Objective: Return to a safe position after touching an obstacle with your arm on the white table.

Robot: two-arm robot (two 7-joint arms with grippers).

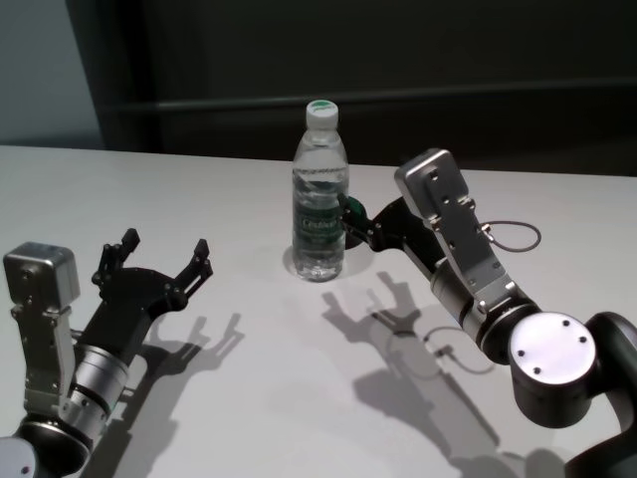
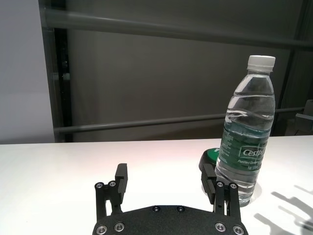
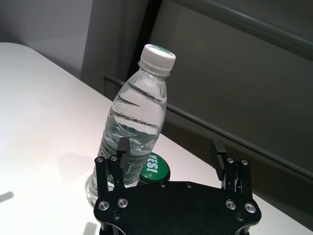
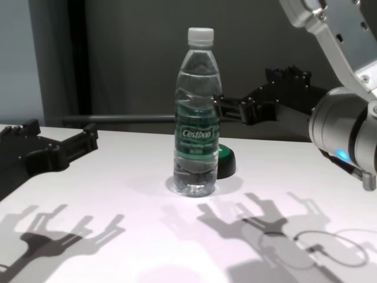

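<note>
Bottle (image 1: 319, 194) of clear plastic w/ white screw cap stood upright on the white table (image 1: 249, 378), about mid-table toward the far edge, partly filled w/ water. Green label read "Cestbon" in chest view; in left wrist view it was cut to "Cest" w/ small print below too tiny to read. Behind the bottle, on its right, sat a low black-and-green round object (image 4: 225, 160), mostly hidden by the bottle in head view; right wrist view showed its green top w/ white lettering "YES!". Right gripper (image 1: 358, 227) hovered just beside the bottle's right side, fingers spread wide, holding nothing; one finger (image 3: 122, 152) overlapped the bottle in right wrist view, but contact couldn't be confirmed. Much of the gripper was blocked by the forearm in head view. Left gripper (image 1: 164, 257) sat well apart from the bottle, low over the table's left part, jaws wide open & empty; its body was cut off at the edge in chest view. Arm shadows fell across the near tabletop.
</note>
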